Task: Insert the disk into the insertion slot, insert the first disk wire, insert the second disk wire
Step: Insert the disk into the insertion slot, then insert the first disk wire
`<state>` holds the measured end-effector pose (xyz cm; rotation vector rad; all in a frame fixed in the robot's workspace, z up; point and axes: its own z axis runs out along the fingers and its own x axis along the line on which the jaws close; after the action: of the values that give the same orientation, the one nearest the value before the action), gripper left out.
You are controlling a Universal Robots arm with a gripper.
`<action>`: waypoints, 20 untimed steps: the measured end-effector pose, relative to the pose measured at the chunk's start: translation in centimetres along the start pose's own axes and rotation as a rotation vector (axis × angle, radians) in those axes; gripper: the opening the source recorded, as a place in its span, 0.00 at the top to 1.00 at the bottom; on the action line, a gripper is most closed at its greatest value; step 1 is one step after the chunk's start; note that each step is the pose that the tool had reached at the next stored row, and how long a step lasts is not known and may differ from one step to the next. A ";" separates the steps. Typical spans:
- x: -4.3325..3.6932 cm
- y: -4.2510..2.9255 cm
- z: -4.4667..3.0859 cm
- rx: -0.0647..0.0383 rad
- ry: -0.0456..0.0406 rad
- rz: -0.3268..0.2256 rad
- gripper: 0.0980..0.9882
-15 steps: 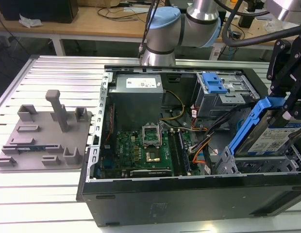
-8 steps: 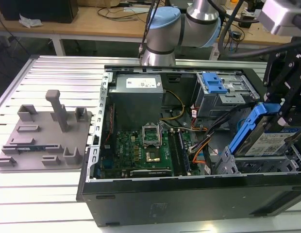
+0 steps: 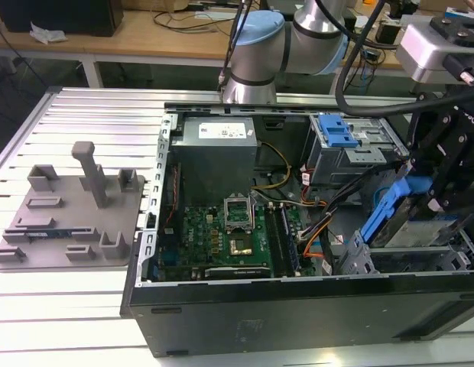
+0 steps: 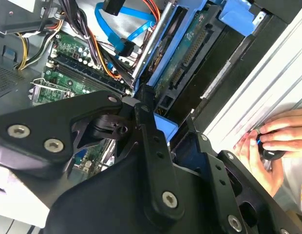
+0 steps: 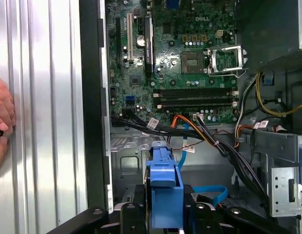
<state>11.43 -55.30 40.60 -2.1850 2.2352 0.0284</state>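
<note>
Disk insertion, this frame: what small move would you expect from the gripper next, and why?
Probably a slight lowering and levelling of the disk toward the insertion slot. The gripper is shut on the disk, and in the exterior view the disk stands steeply tilted above the slot, not yet seated. Whether its lower edge touches the slot is hidden.

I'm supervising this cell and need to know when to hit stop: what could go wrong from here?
The gripper holds the disk tilted above the insertion slot; entering askew, it could jam on the cage wall. The black cable bundle and blue cable lie close by and might get snagged or pinched. A person's hand rests on the slatted table beside the case, possibly within the arm's sweep.
</note>
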 end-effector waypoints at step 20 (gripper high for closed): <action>-0.06 -0.01 0.09 0.000 -0.0002 0.000 0.55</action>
<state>11.44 -55.24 40.51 -2.1851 2.2349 0.0287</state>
